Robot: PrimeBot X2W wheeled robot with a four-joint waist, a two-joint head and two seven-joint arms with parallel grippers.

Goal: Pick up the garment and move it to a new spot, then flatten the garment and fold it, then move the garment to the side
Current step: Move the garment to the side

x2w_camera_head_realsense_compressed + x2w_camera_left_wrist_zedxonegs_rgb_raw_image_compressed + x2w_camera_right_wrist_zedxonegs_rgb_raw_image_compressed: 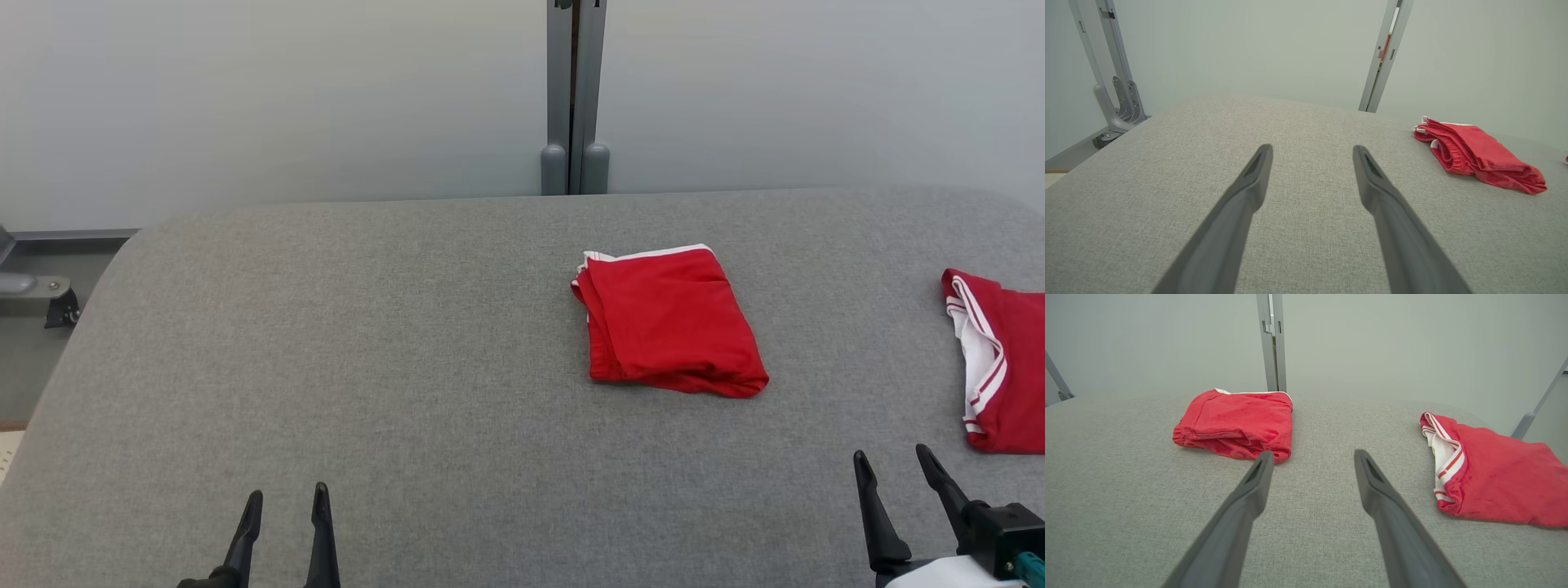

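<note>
The right edge of the head view cuts off the second red garment (pixel 1016 367). The inner layers of the folded garment (pixel 669 322) are hidden.

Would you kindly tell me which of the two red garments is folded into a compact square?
The garment near the middle, a tidy squarish packet. The other garment, at the head view's right edge, lies looser with its white striped trim showing.

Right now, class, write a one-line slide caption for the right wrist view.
Open right gripper hovers over the grey fabric surface, pointing between a folded red garment and a second red garment.
</note>
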